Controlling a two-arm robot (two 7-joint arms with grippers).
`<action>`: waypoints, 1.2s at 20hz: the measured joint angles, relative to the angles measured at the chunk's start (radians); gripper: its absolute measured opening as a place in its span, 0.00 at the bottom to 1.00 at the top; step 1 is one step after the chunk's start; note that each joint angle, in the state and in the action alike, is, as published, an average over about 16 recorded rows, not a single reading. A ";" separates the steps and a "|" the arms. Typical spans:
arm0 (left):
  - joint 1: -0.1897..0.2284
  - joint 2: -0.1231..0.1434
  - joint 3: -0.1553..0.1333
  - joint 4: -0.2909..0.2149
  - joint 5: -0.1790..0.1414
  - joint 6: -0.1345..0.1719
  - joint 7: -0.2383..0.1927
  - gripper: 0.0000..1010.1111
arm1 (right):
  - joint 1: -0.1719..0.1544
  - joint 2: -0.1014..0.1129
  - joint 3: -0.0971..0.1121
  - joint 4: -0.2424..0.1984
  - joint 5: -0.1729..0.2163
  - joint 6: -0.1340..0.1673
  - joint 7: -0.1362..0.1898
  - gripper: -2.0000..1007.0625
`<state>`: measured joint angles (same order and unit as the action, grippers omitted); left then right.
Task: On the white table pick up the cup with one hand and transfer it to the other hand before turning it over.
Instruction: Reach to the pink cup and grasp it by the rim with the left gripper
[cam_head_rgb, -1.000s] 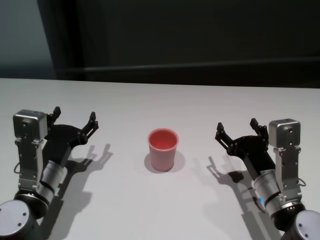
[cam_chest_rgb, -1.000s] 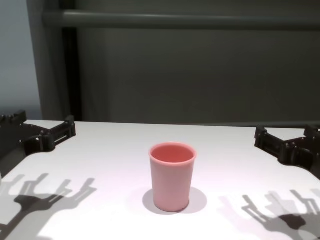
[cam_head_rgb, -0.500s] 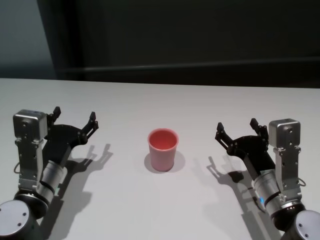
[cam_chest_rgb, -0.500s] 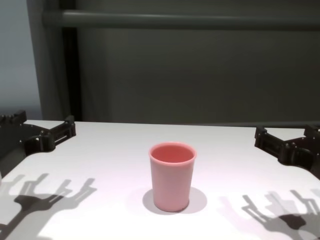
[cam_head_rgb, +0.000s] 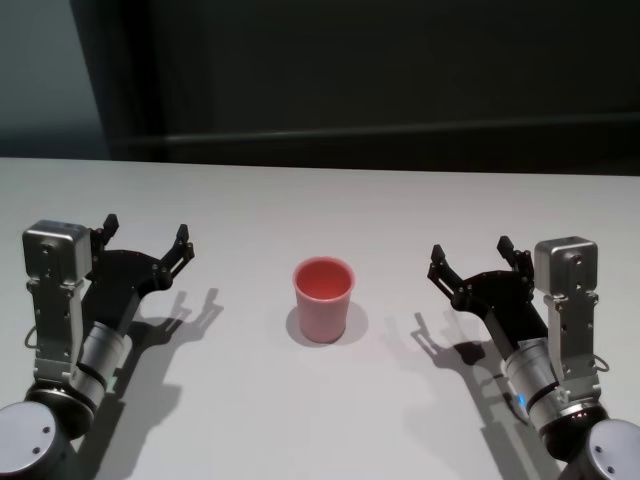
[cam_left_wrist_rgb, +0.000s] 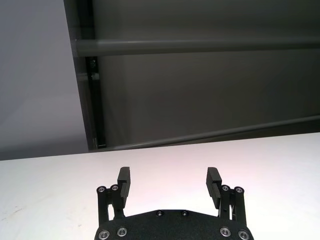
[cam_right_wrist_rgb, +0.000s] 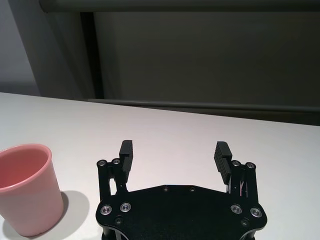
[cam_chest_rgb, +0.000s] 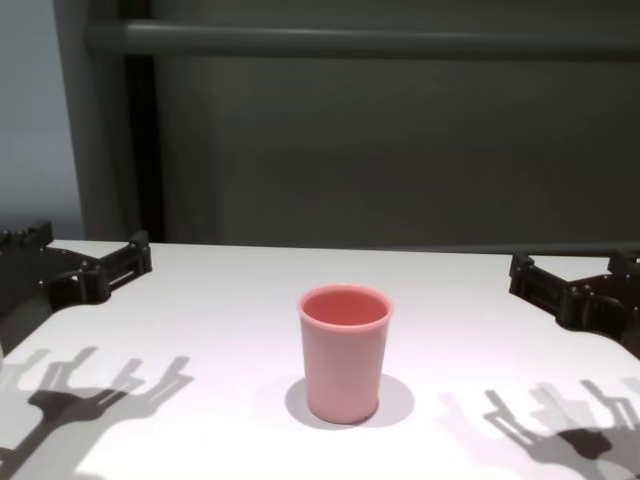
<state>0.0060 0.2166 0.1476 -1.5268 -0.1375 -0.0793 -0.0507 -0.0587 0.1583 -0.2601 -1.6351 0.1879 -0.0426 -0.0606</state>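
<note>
We record one pink cup (cam_head_rgb: 323, 301), upright with its mouth up, standing free on the white desk (cam_head_rgb: 320, 200). Our left gripper (cam_head_rgb: 145, 240) hovers above the desk well to the cup's left, fingers spread apart and holding nothing. Our right gripper (cam_head_rgb: 471, 262) hovers well to the cup's right, likewise spread apart and holding nothing.

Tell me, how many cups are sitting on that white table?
1. The pink cup stands upright mid-table, between the open left gripper and right gripper. Neither touches it.
</note>
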 joint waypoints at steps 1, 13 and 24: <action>0.000 0.000 0.000 0.000 0.000 0.000 0.000 0.99 | 0.000 0.000 0.000 0.000 0.000 0.000 0.000 0.99; 0.000 0.000 0.000 0.000 0.000 0.000 0.000 0.99 | 0.000 0.000 0.000 0.000 0.000 0.000 0.000 0.99; 0.000 0.000 0.000 0.000 0.000 0.000 0.000 0.99 | 0.000 0.000 0.000 0.000 0.000 0.000 0.000 0.99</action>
<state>0.0060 0.2166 0.1476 -1.5268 -0.1375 -0.0793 -0.0507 -0.0587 0.1583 -0.2601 -1.6351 0.1879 -0.0426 -0.0606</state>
